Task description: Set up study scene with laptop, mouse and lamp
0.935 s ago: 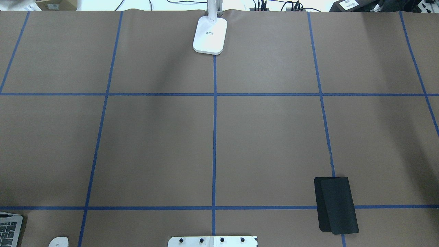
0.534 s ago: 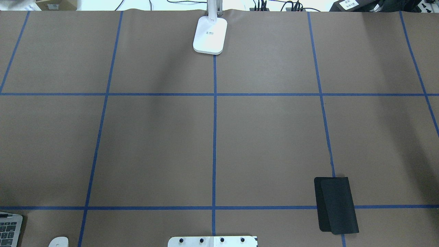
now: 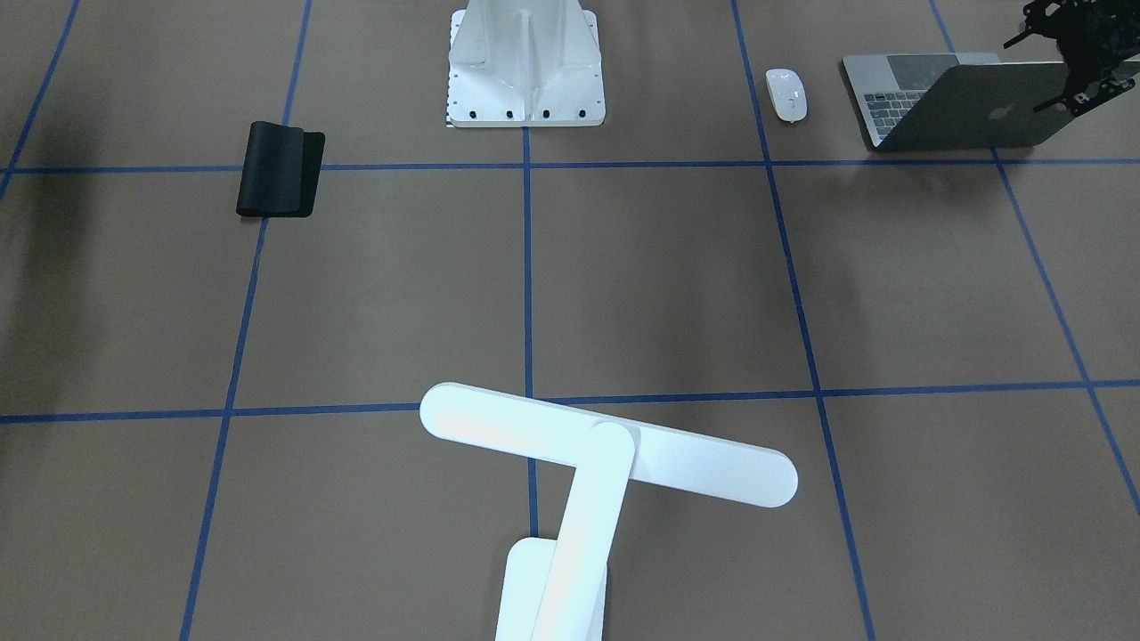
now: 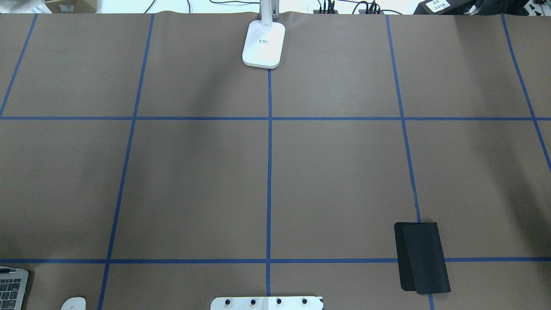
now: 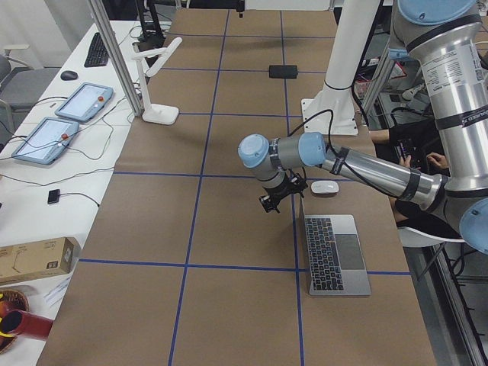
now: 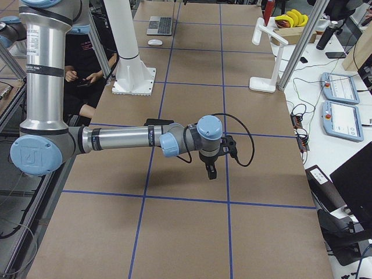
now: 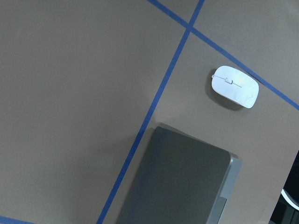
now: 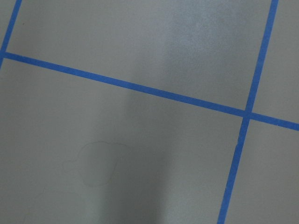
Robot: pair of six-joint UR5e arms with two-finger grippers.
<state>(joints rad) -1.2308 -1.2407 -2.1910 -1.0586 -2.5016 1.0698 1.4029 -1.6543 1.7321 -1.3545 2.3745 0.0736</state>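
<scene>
Brown paper gridded with blue tape covers the worktop (image 3: 374, 285), where we see a slim dark-grey metal laptop (image 3: 971, 111) standing open at the robot's near-left corner, its lid's apple logo facing away from the robot. A small white oval mouse (image 3: 787, 93) lies just beside it, between the laptop and a white ribbed metal pedestal (image 3: 525, 71). A large white desk lamp (image 3: 606, 454) with a flat bar head stands at the far edge, its base on the centre tape line. A black folded mouse pad (image 3: 279, 169) lies on the robot's right. The left gripper (image 5: 273, 202) hangs beside the laptop; the right gripper (image 6: 210, 170) points down over bare paper. Both are spread open.
</scene>
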